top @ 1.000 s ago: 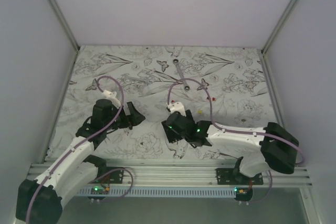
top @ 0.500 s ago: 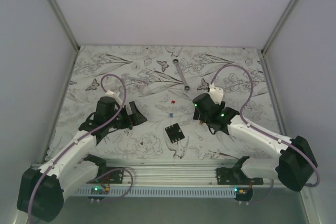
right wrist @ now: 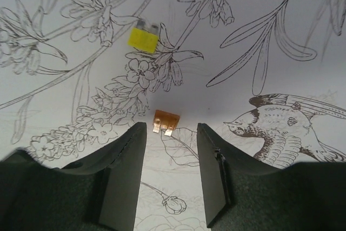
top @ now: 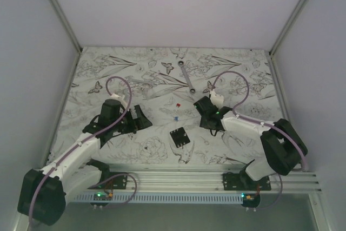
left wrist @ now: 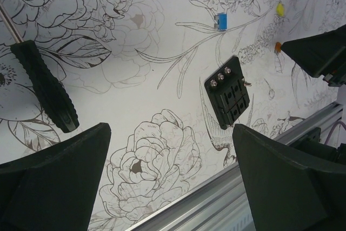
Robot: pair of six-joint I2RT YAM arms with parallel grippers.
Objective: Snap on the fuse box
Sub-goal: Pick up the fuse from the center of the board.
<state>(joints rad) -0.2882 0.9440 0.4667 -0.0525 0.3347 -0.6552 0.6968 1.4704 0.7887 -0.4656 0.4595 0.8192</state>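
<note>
Worktop (top: 243, 79) print fills both wrist views. The left gripper (left wrist: 170, 133) has its fingers cut off at the frame's lower edge; they stand wide apart and empty. From above, the right gripper (right wrist: 170, 133) tips hide under its own wrist. Its camera shows them partly apart, clamped on nothing. The fuse box (left wrist: 228, 91) lies flat ahead of the left gripper, nearer its right finger, touching neither, and apart from the right gripper. An orange fuse (right wrist: 166, 118) sits just beyond the right tips.
</note>
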